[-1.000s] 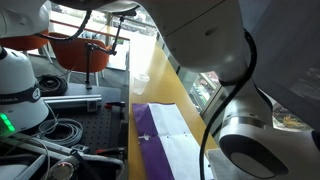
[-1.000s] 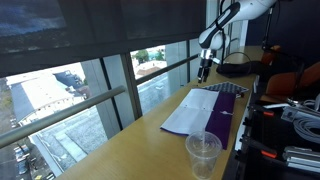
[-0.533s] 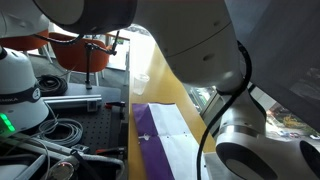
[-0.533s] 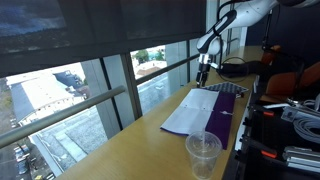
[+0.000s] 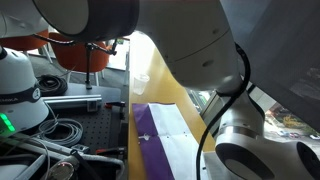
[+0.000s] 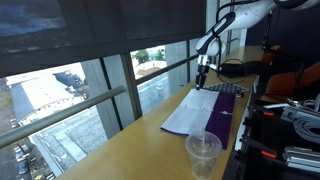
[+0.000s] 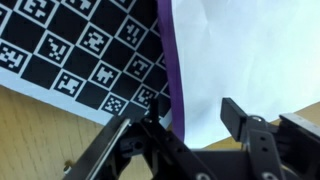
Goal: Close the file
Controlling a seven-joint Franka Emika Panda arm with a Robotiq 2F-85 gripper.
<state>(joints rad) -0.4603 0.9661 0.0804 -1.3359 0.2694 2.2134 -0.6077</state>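
Observation:
The file [image 6: 212, 112] lies open on the wooden table, purple with white sheets showing; it also shows in an exterior view [image 5: 160, 140]. In the wrist view its purple edge [image 7: 170, 55] and white paper [image 7: 245, 50] fill the upper right. My gripper [image 6: 203, 77] hangs over the file's far end. In the wrist view my gripper [image 7: 190, 115] is open, its fingers straddling the purple edge and paper, holding nothing.
A clear plastic cup [image 6: 203, 153] stands near the file's front end. A black-and-white checker marker board [image 7: 80, 50] lies beside the file. Windows [image 6: 90, 95] run along the table's far side. Cables and equipment [image 5: 50, 130] crowd the bench.
The arm has lowered slightly toward the file's far end and fills more of the close exterior view. The file has not moved.

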